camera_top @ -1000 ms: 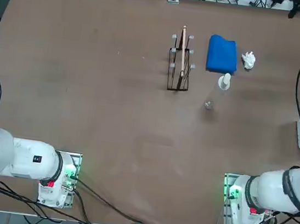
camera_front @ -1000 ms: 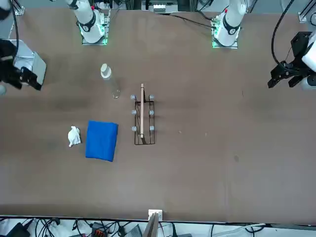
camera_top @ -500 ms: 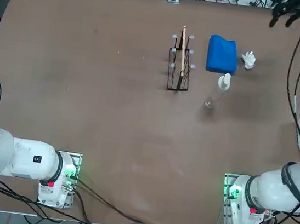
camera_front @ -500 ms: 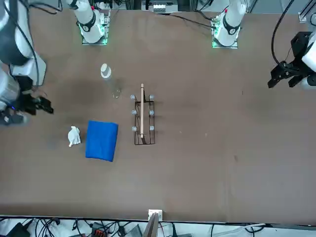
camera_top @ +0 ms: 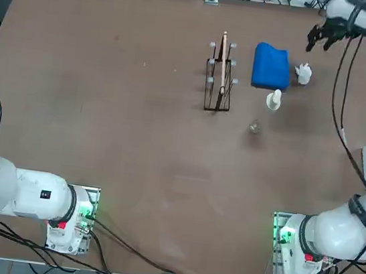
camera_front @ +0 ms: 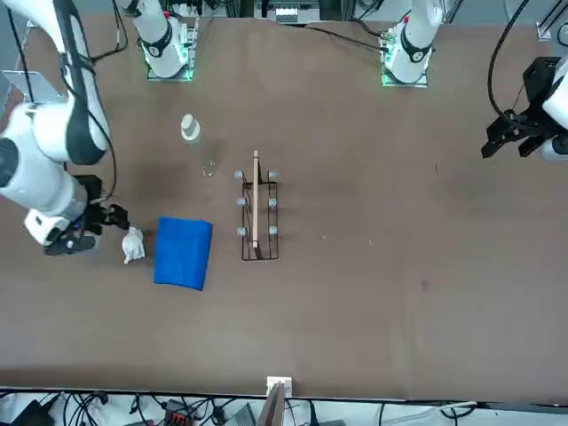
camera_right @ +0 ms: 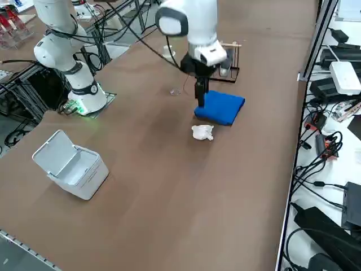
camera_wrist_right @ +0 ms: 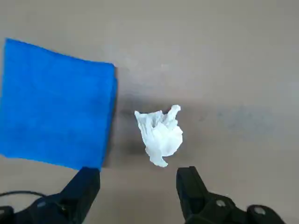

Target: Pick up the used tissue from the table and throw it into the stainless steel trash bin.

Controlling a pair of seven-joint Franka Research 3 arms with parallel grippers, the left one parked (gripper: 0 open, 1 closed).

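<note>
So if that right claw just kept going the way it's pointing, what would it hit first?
Probably the used tissue: the right gripper points down at the table, open, the wad just ahead of its fingers. Height above is unclear.

We see one broad matte brown table (camera_top: 105, 113) carrying everything. On it: a crumpled white used tissue (camera_top: 303, 73) just beside a folded blue cloth (camera_top: 271, 66), apart from it by a narrow strip of bare surface; a black wire rack (camera_top: 219, 77) on the cloth's other side; a clear bottle (camera_top: 273, 99) near the cloth. The stainless steel trash bin (camera_right: 70, 164), lid open, sits well apart toward the table's right edge.
</note>
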